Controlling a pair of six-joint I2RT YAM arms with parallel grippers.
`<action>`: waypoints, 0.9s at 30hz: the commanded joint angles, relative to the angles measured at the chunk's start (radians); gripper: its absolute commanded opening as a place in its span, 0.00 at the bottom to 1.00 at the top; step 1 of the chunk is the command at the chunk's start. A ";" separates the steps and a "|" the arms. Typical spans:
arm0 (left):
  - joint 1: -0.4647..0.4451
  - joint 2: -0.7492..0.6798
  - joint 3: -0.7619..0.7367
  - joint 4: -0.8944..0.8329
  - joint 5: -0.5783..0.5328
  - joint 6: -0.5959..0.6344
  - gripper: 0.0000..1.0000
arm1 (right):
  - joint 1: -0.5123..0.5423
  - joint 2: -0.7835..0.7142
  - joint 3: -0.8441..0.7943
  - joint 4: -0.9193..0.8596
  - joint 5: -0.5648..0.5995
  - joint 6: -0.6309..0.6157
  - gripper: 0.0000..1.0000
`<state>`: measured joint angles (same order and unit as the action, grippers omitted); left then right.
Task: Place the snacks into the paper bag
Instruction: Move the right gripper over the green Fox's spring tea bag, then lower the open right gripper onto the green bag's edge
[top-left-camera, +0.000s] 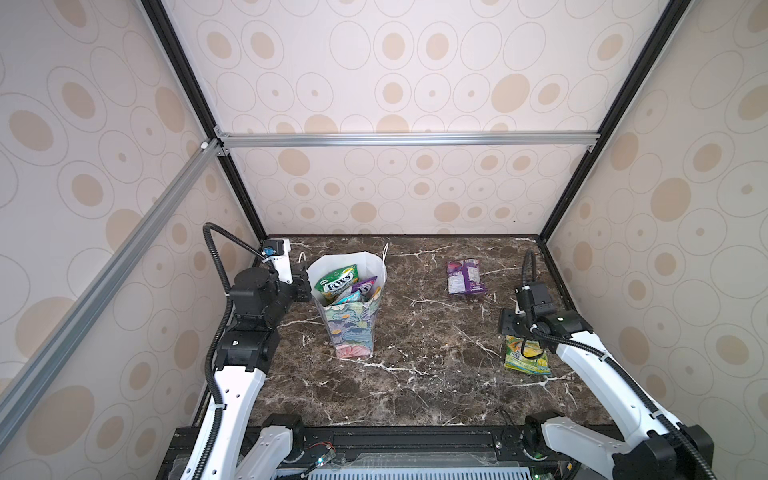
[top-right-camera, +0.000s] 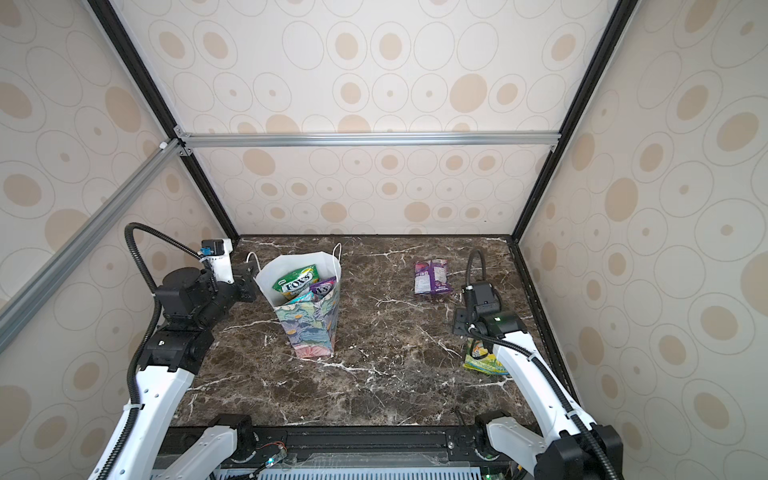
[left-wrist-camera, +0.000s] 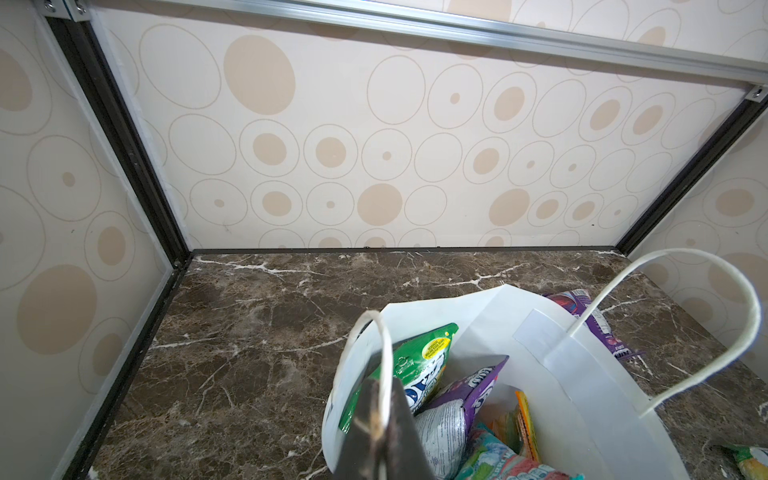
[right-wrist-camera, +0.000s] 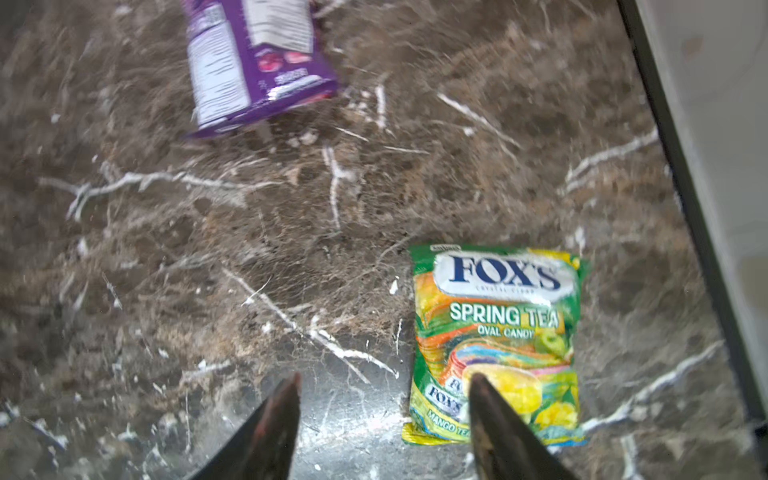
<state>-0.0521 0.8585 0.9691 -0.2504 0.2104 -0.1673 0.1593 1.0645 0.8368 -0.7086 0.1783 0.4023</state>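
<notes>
Paper bag (top-left-camera: 353, 328) stood upright on surface (top-left-camera: 415, 374), left of centre. Green packet (top-left-camera: 337, 282) and other snacks (left-wrist-camera: 478, 415) seen inside. Bag handle pinched by left gripper (left-wrist-camera: 376, 432), jaws pressed together. Purple packet (top-left-camera: 465, 276) laid flat, well apart from bag. Yellow-green packet (right-wrist-camera: 494, 332) laid near right edge. Right gripper (right-wrist-camera: 384, 378) held just beside it, jaws spread, nothing gripped.

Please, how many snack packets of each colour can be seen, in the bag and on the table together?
Purple packets: 2
Green packet: 1
Teal packet: 1
Orange packet: 1
Yellow-green packet: 1
Total: 6 visible; the bag may hide more.
</notes>
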 joint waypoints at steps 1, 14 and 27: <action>0.004 -0.013 0.013 0.025 -0.001 0.006 0.06 | -0.063 -0.032 -0.054 0.049 -0.053 0.052 0.76; 0.005 -0.015 0.013 0.025 -0.003 0.006 0.06 | -0.303 -0.006 -0.188 0.170 -0.122 0.128 0.93; 0.005 -0.013 0.015 0.023 -0.001 0.003 0.06 | -0.418 0.029 -0.290 0.307 -0.224 0.170 1.00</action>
<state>-0.0521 0.8585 0.9691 -0.2504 0.2104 -0.1673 -0.2527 1.0660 0.5610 -0.4465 -0.0101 0.5507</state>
